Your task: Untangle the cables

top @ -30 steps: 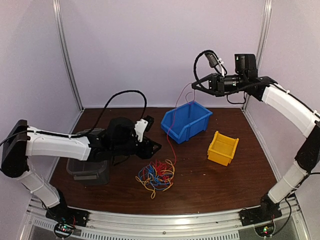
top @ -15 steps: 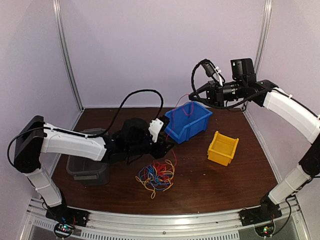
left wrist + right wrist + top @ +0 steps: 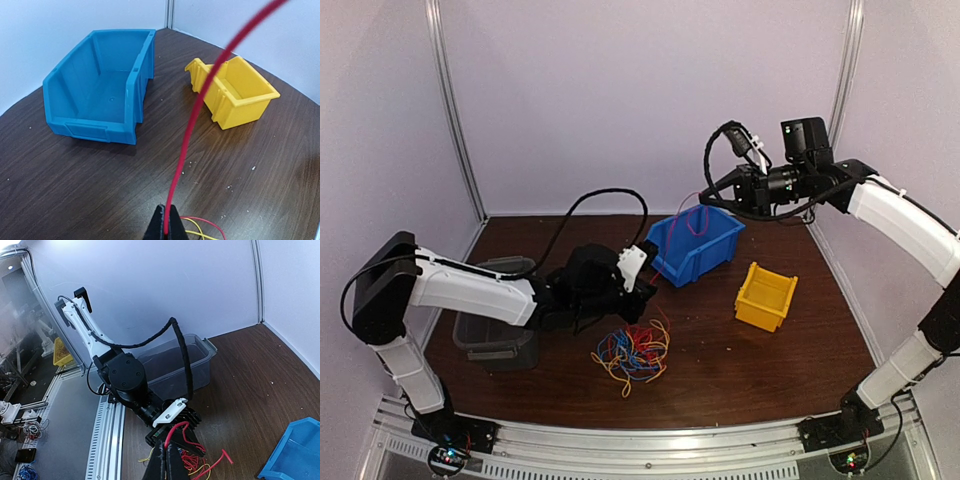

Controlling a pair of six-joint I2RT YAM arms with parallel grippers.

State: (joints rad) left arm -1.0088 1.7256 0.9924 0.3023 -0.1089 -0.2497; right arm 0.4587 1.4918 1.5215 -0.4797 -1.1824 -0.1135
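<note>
A tangle of red, blue and yellow cables (image 3: pixel 632 352) lies on the dark wood table, near the front middle. One red cable (image 3: pixel 693 216) rises out of it and loops over the blue bin (image 3: pixel 695 240). My left gripper (image 3: pixel 648 288) sits low, just above the pile's far edge. In the left wrist view its jaws (image 3: pixel 166 231) are shut on that red cable (image 3: pixel 192 125), which runs up and to the right. My right gripper (image 3: pixel 704 196) hangs high over the blue bin's back. In its own view it (image 3: pixel 166 452) is shut on the red cable's (image 3: pixel 176 430) other stretch.
A yellow bin (image 3: pixel 765 295) stands right of the blue bin. A clear grey container (image 3: pixel 495 335) sits at the left under my left arm. White walls with metal posts close in the back and both sides. A metal rail (image 3: pixel 650 440) runs along the near edge.
My left gripper has moved right toward the blue bin and shut on the red cable. The right gripper has come down and left a little, so the cable now loops over the bin.
</note>
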